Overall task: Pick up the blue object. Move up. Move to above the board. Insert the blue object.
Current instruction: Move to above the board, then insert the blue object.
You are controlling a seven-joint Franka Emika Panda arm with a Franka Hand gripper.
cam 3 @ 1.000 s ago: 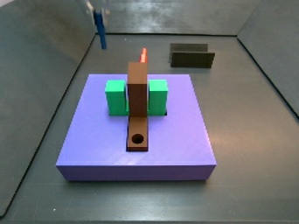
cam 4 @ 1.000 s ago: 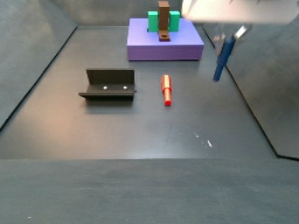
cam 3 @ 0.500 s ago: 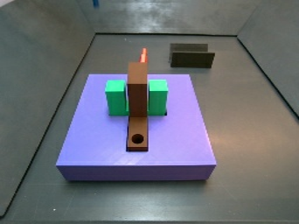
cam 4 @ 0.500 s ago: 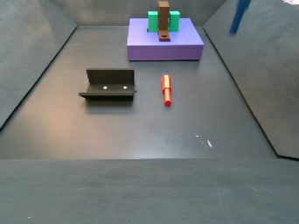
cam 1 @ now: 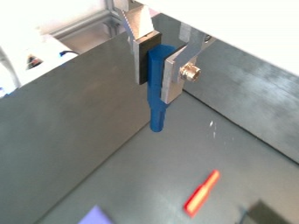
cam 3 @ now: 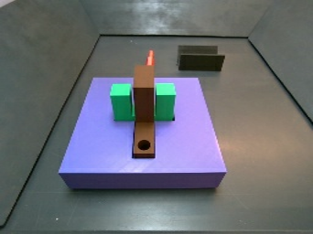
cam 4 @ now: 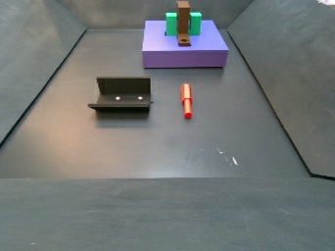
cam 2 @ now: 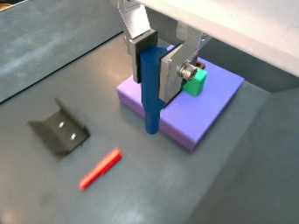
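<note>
Gripper: the two-finger gripper [cam 1: 156, 63] [cam 2: 156, 59] shows in both wrist views only; neither side view has it in frame. It hangs high above the dark floor.
Grip: the flat silver finger plates with dark pads [cam 1: 176, 72] [cam 2: 173, 68] are closed narrowly on the upper end of the slim bright-blue peg [cam 1: 156, 90] [cam 2: 151, 92].
Blue peg: it hangs straight down from between the pads, its lower end free in the air, well clear of the floor.
Below the gripper: in a wrist view the large purple-blue square slab [cam 2: 201, 116] lies under and behind the peg, with a green block [cam 2: 197, 81] just beside the finger plate.
Brown board: a brown block with a low foot stands upright at the slab's middle, between two green blocks [cam 3: 121, 101], its round hole [cam 3: 145, 145] at the near end in a side view.
Slab position: in a side view the slab [cam 4: 185, 47] sits at the far end of the floor.
Red stick: a thin red stick [cam 4: 186, 100] [cam 2: 100, 169] [cam 1: 202, 192] lies flat on the floor, nearer than the slab and just right of the fixture.
Fixture: the dark L-shaped bracket [cam 4: 120, 95] [cam 3: 200, 58] [cam 2: 61, 129] stands on the floor, well apart from the slab.
</note>
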